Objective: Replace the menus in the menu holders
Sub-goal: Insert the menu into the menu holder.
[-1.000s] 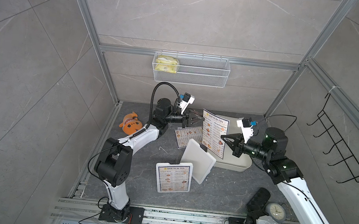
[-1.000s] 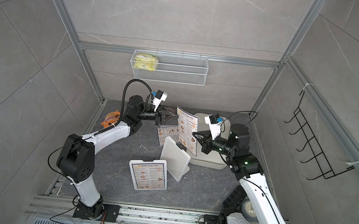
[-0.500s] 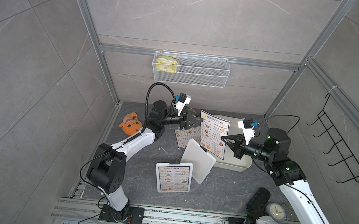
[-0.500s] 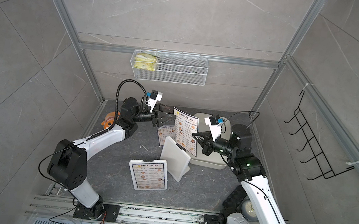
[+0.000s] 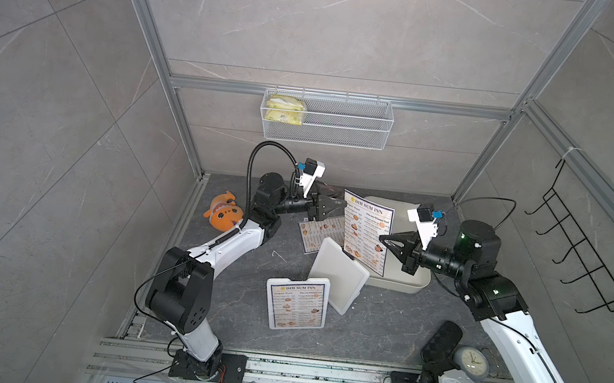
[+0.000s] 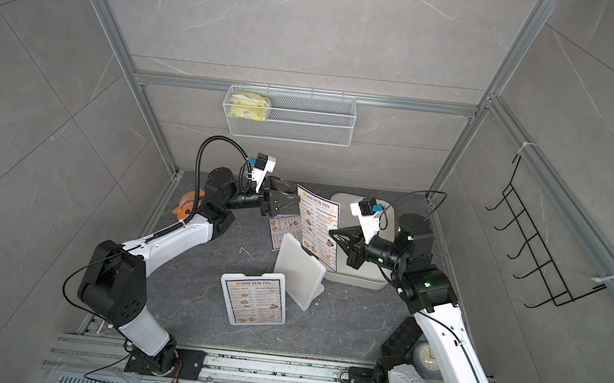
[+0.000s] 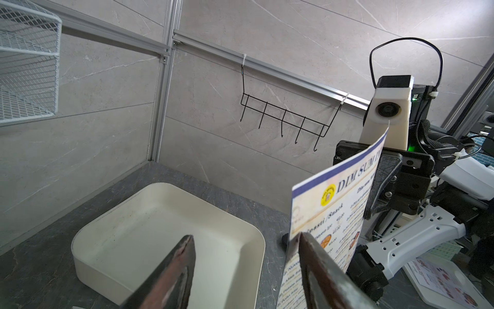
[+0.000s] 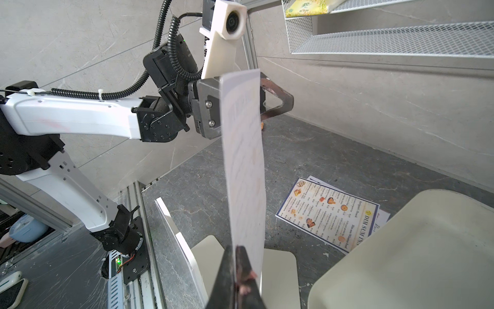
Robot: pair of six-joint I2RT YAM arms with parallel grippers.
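The right pincer [image 5: 383, 241] is clenched on the side edge of a DIM SUM INN menu [image 5: 368, 226] and holds this sheet upright in the air, in front of the cream tray [image 5: 400, 284]. The left pincer [image 5: 342, 206] is released — its fingers stand apart, just beside the sheet's upper corner. Below, an empty menu holder [image 5: 339, 277] stands tilted on the desk [image 5: 242, 279]. A filled holder [image 5: 298, 281] sits just beside it — loose menus [image 5: 318, 232] lie farther back.

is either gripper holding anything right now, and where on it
The right gripper is shut on the upright DIM SUM INN menu, pinching the middle of its long edge. The left gripper is open, holding nothing.
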